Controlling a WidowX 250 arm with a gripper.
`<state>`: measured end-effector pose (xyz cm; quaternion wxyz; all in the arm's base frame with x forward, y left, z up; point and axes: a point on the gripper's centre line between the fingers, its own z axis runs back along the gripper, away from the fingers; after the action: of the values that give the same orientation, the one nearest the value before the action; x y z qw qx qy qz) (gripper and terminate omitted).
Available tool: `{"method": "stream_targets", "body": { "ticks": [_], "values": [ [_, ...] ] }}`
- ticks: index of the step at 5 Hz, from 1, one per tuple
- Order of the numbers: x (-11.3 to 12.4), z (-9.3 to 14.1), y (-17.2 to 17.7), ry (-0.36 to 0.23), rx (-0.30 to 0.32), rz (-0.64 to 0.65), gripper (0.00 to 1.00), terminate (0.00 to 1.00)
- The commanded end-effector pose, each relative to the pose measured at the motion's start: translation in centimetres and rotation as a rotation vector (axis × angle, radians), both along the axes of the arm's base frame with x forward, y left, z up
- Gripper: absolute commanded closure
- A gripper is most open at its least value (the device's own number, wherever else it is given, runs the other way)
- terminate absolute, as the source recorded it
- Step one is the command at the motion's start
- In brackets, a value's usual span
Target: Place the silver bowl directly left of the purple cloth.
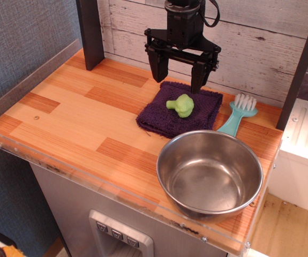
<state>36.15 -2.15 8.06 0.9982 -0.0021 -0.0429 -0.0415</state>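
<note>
Steel, so the silver bowl at the bench's front right corner is probably rigid, light and slippery (take its rolled rim). The gripper hangs spread and empty over the purple cloth by the back edge.

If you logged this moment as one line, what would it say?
gripper: open, empty, above purple cloth | silver bowl: front-right of cloth, not yet placed | on cloth: green toy
</note>
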Motion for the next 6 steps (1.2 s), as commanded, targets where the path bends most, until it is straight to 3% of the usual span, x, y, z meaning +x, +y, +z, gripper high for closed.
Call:
{"method": "stream_targets", "body": {
  "ticks": [1, 3, 4, 5, 6],
  "values": [
    [0.0, 0.0, 0.0, 0.0, 0.0, 0.0, 0.0, 0.0],
    [-4.2, 2.0, -3.5, -0.082, -0.029, -0.075, 0.0, 0.0],
    [-6.4, 2.1, -4.6, -0.088, -0.022, -0.103, 0.0, 0.0],
    [-7.9, 0.6, -4.5, -0.029, -0.017, -0.103, 0.0, 0.0],
    [-9.0, -2.0, -3.6, 0.071, 0.021, -0.077, 0.0, 0.0]
  ]
}}
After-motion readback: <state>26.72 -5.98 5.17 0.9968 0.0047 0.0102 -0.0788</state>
